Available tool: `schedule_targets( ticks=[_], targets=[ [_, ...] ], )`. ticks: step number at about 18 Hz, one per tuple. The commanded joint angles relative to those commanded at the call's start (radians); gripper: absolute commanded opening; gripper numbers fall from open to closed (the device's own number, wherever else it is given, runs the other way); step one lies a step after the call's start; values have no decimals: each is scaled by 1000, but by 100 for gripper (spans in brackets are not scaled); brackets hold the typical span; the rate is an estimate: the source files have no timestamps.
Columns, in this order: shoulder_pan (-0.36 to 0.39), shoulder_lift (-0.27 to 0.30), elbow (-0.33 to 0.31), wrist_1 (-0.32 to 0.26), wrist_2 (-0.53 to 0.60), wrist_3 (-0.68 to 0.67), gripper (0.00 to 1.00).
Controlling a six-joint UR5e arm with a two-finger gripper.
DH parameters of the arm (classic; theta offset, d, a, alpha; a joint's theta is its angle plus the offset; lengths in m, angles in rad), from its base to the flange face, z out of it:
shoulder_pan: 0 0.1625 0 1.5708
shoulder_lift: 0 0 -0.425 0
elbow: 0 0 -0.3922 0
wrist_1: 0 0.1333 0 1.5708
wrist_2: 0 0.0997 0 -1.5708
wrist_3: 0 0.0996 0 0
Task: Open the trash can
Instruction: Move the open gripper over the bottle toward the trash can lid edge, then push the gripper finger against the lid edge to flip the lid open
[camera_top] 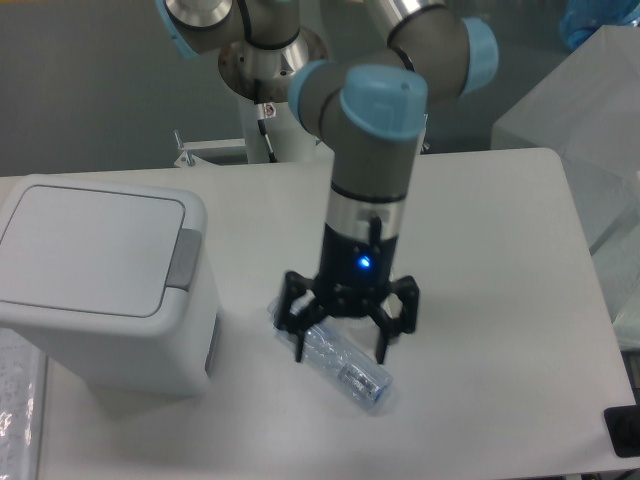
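The trash can [95, 285] is a large white boxy bin at the left of the table. Its flat lid [85, 250] is down and closed. A grey push-button tab [184, 260] sits at the lid's right edge. My gripper [340, 352] hangs to the right of the can, apart from it. It points down, fingers spread open. It stands over a clear plastic bottle [345, 365] lying on the table, fingertips either side of it. The bottle's upper end is hidden behind the gripper.
The white table [500, 300] ends at the right near x 610 and at the front. A translucent box [580, 110] stands at the back right. A dark object [625, 432] sits at the lower right corner. The arm's base [265, 60] is at the back.
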Motion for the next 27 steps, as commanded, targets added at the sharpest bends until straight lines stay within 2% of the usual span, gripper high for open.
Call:
schedule_targets(
  ticks=[2,3,5,6,8,11,19,23,27],
  targets=[
    [0,54,-29,-6,-67,-23,100],
    [0,83,-66,-6,-97,-23,100],
    [-9,162,-188,9,-111,-18,100],
    [-14,195,-228,24,-111,-15,100],
    [-14,213,-262,35,-109,-20,100],
    [-17,214,-262,35,-105,-18,100],
    [-17,163,-252,46,-100,-9,100],
    [-18,140,-235,77,-98,-9,100],
    [-20,140,-238,77,-98,-11,100]
  ],
)
